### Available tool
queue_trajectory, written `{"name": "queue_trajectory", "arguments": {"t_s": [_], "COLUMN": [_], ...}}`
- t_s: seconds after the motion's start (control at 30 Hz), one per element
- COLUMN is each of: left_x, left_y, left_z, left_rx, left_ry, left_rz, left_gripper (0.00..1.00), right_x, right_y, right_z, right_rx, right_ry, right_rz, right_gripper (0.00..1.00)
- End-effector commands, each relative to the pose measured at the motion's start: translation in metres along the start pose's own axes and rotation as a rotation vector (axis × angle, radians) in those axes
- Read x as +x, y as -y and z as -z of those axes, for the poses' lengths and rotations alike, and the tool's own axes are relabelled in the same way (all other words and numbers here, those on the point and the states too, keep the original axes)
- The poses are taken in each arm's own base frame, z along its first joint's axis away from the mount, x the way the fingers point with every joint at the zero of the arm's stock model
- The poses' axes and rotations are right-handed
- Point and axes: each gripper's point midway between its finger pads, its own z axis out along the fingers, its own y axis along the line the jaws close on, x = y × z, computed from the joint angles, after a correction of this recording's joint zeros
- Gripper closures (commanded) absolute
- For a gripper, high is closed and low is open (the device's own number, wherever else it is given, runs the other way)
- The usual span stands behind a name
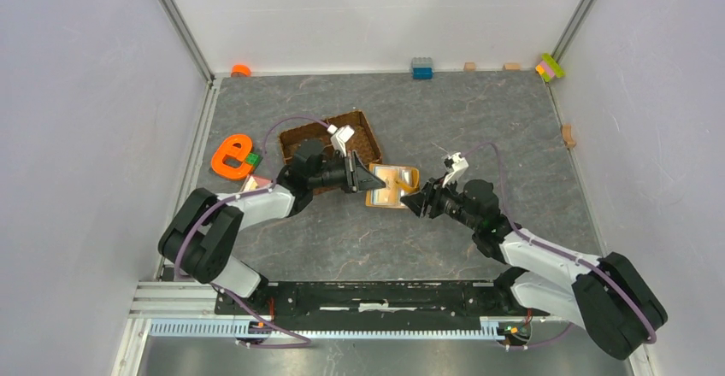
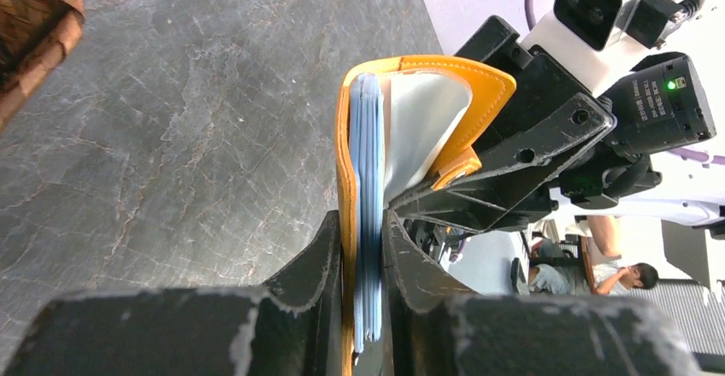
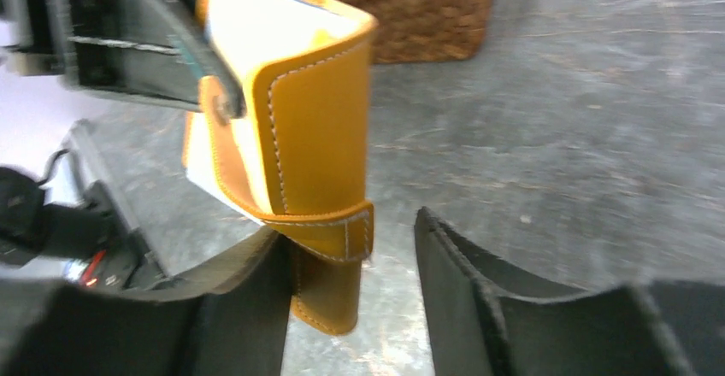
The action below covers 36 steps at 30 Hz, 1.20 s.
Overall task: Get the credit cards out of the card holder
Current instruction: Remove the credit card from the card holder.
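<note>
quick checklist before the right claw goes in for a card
1. Left claw clamped on the card holder: ok.
2. Right claw open, with the holder's cover between its fingers: ok.
3. Holder open, cover bent away from the blue lining: ok.
4. A credit card edge showing to pinch: cannot tell.
5. Holder apart from the woven tray: ok.

**Marbled grey worktop, toys scattered round a woven tray**

A brown woven tray [image 1: 332,147] sits on the dark grey worktop [image 1: 479,128]. Left of the tray lies an orange e-shaped toy [image 1: 229,155], with a green brick [image 1: 254,160] touching it. Nearer than those lies a pale flat card [image 1: 254,184], partly hidden. Beyond the tray, along the far edge, are a small orange piece [image 1: 241,70], a blue brick [image 1: 421,68], two tan blocks [image 1: 469,67] and stacked coloured bricks [image 1: 550,67]. Well to the right of the tray is another tan block [image 1: 568,135].
</note>
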Motion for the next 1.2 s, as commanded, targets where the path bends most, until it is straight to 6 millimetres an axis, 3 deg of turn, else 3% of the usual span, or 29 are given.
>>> {"name": "queue_trajectory", "arguments": {"t_s": [0.0,0.07,0.17,0.27,0.47,0.6,0.83,1.07,1.17], "left_x": [-0.015,-0.015,-0.016,-0.016,-0.017,-0.017,-0.019,-0.014,-0.013], "left_y": [0.021,0.020,0.019,0.020,0.017,0.007,-0.002,0.000,-0.001], "left_z": [0.007,0.008,0.009,0.009,0.009,0.010,0.015,0.008,0.008], "left_rx": [0.037,0.024,0.017,0.017,0.006,-0.052,-0.128,-0.128,-0.139], "left_ry": [0.049,0.053,0.058,0.058,0.059,0.062,0.077,0.048,0.046], "left_rz": [-0.060,-0.066,-0.072,-0.073,-0.068,-0.066,-0.092,-0.108,-0.111], "left_gripper": [0.98,0.98,0.98,0.98,0.98,0.98,0.97,0.98,0.98], "right_x": [-0.023,-0.030,-0.039,-0.044,-0.060,-0.071,-0.080,-0.074,-0.074], "right_y": [0.043,0.056,0.075,0.086,0.079,0.050,-0.029,-0.083,-0.091], "right_z": [0.011,0.021,0.040,0.053,0.060,0.058,0.063,0.076,0.083], "right_rx": [0.280,0.363,0.486,0.564,0.551,0.383,-0.059,-0.366,-0.412], "right_ry": [0.076,0.136,0.239,0.298,0.341,0.378,0.480,0.501,0.523], "right_rz": [0.032,0.014,-0.042,-0.074,-0.029,0.077,0.236,0.291,0.303], "right_gripper": [0.37,0.25,0.18,0.18,0.20,0.22,0.36,0.40,0.37]}}
